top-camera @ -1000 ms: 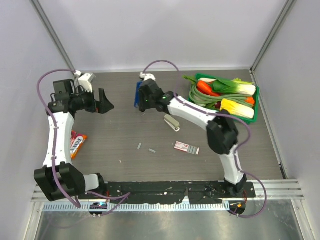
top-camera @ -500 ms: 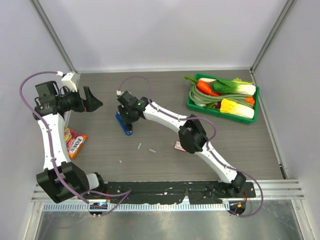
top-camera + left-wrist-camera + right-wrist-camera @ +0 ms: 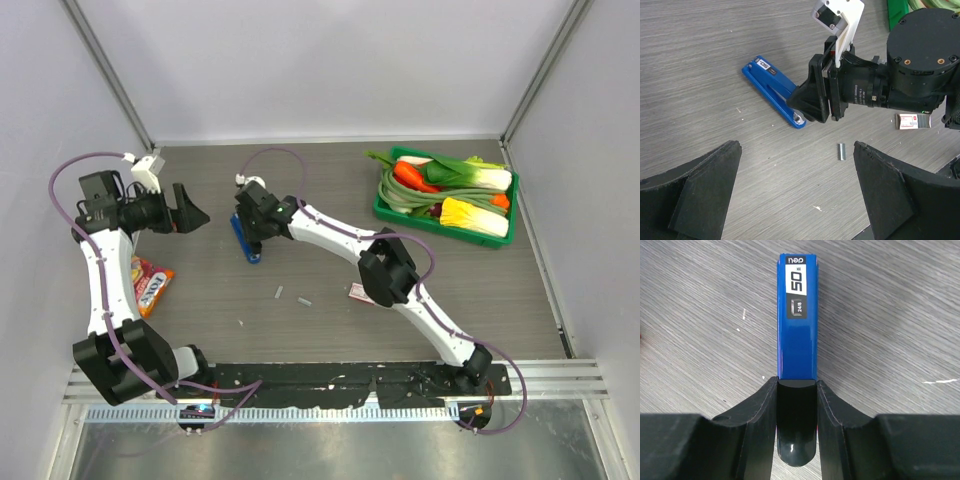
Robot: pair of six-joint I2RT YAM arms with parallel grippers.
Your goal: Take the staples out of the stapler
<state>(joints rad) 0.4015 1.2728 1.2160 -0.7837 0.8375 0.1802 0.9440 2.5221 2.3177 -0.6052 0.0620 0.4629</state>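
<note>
The blue stapler (image 3: pixel 244 240) lies low on the table left of centre, its dark front end clamped between my right gripper's (image 3: pixel 257 224) fingers. In the right wrist view the stapler (image 3: pixel 797 315) points away from the right gripper (image 3: pixel 797 395), and both fingers press its black end. In the left wrist view the stapler (image 3: pixel 771 89) lies diagonally with the right gripper (image 3: pixel 812 100) at its near end. Two staples strips (image 3: pixel 279 293) (image 3: pixel 304 300) lie loose on the table; one staples strip (image 3: pixel 841 151) shows in the left wrist view. My left gripper (image 3: pixel 190 210) (image 3: pixel 797 200) is open and empty, left of the stapler.
An orange snack packet (image 3: pixel 150 285) lies at the left edge. A white-and-red little box (image 3: pixel 360 292) (image 3: pixel 912 121) lies near the middle, partly under the right arm. A green tray (image 3: pixel 510 215) of vegetables stands at the back right.
My right gripper carried the stapler from the back middle to the left and down to the table. My left gripper pulled back to the left, then edged slightly right.
</note>
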